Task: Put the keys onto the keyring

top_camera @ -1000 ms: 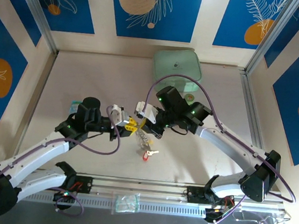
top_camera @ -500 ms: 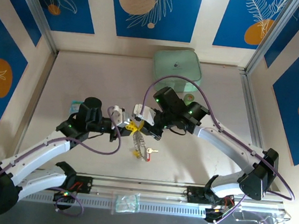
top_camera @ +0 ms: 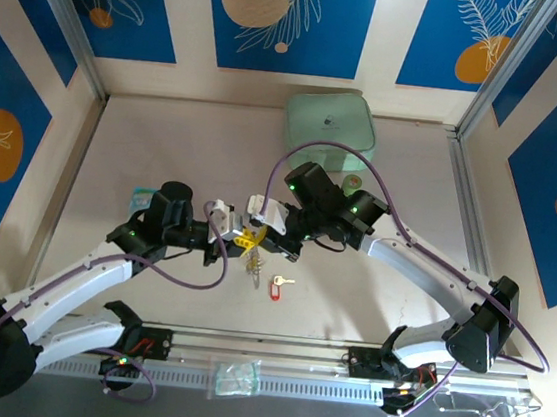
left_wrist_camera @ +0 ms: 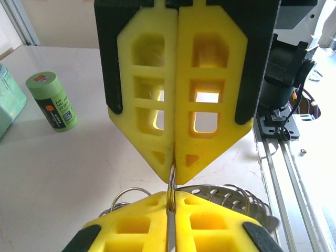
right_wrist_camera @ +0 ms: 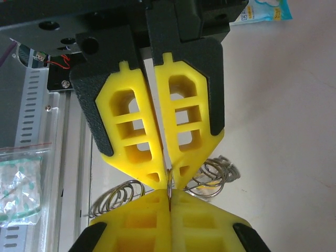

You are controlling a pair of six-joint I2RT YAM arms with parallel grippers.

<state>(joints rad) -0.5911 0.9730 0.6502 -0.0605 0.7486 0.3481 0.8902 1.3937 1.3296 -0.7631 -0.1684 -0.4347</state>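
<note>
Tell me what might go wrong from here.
1. The left hand and right hand meet tip to tip, both pinching only a thin edge of the keyring; it may slip or twist free.
2. The red key lies on the table, so one hand must let go to fetch it, and the ring could swing.

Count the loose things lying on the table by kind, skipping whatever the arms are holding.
Red-headed key: 1
Pale green case: 1
Green cylinder: 1
Blue packet: 1
Total: 4
</note>
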